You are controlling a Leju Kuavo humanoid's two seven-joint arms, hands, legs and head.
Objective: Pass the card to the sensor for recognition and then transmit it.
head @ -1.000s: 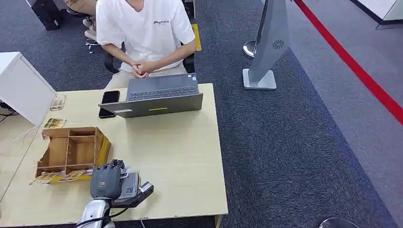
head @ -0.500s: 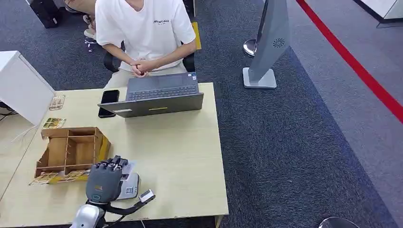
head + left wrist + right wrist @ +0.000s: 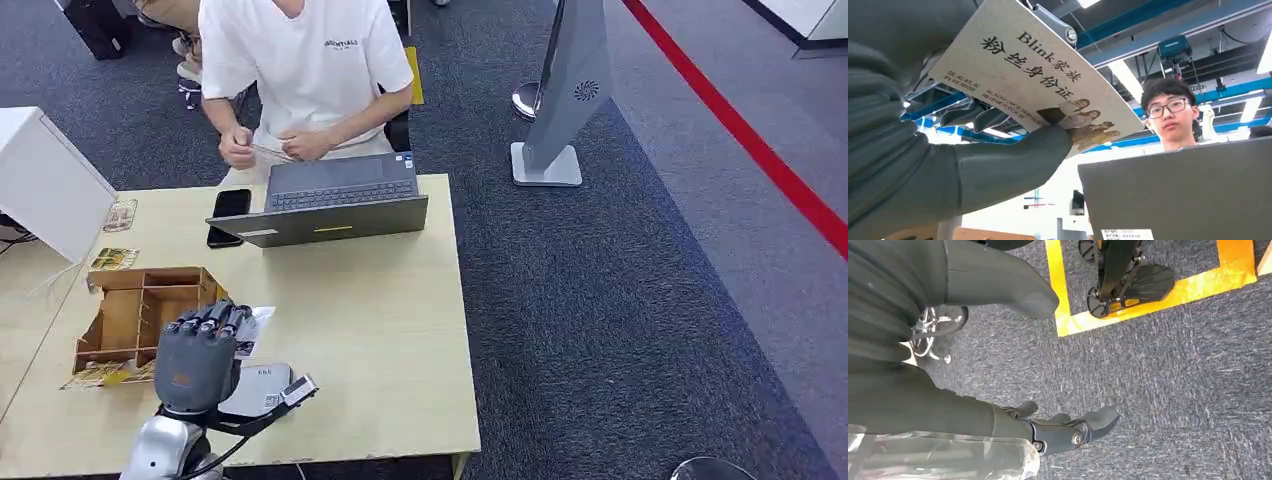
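1. In the head view the left hand (image 3: 197,352) is above the near left part of the wooden desk (image 3: 380,320), with the back of the hand toward the camera. A corner of the card (image 3: 256,325) shows past its fingers.
2. The left wrist view gives more: the thumb (image 3: 1013,162) presses the card (image 3: 1033,75) from one side and the dark fingers (image 3: 970,115) support it from the other side, so the hand holds the card. The card's printed face has Chinese text, the word "Blink" and a small photo of people.
3. Under the hand, on the desk, lies the grey card sensor (image 3: 262,388); the card is held well above it, and they do not touch.
4. Beside the hand stands a wooden organizer box (image 3: 150,315).
5. Across the desk are a grey laptop (image 3: 330,200) and a black phone (image 3: 230,212). A person in a white shirt (image 3: 300,60) sits behind them.
6. The right wrist view shows the right hand (image 3: 998,355) over dark carpet (image 3: 1158,370), fingers apart, holding nothing.
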